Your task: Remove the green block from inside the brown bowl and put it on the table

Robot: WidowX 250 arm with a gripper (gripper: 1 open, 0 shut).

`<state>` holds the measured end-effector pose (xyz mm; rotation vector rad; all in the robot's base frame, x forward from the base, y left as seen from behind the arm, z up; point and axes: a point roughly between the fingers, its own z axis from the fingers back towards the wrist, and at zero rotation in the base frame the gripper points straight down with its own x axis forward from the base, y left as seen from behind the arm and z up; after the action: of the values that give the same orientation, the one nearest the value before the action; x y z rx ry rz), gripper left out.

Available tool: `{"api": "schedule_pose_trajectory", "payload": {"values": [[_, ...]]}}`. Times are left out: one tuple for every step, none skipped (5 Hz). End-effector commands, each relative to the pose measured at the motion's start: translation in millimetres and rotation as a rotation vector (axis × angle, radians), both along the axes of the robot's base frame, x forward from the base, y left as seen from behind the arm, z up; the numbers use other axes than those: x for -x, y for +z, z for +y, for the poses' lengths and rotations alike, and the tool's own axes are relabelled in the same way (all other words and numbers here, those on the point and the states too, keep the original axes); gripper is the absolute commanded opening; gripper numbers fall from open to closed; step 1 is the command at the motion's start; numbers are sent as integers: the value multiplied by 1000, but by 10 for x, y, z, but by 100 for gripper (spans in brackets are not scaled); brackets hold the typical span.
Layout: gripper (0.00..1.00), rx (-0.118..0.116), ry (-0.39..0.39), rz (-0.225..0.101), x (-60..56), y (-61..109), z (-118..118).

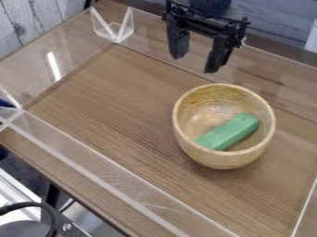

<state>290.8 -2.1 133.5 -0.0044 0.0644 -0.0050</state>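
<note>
Black gear (28,218) nearest; fingers (179,49) spread, holding nothing; green block (229,132) inside brown bowl (190,129).

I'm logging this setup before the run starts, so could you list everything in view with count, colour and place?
bowl: 1, light tan, on the table, below the end effector in the picture
block: 1, green, inside the bowl
table: 1, brown wood grain, under the bowl
walls: clear, low, along the table's edges
end effector: 1, black, open, at the top of the picture, nothing between its fingers
</note>
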Motion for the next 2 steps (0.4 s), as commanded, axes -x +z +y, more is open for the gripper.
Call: {"api": "schedule_pose_trajectory", "payload": {"values": [[100,6,-43,8,35,-65,-128],[100,17,-89,20,88,-202,-250]]}}
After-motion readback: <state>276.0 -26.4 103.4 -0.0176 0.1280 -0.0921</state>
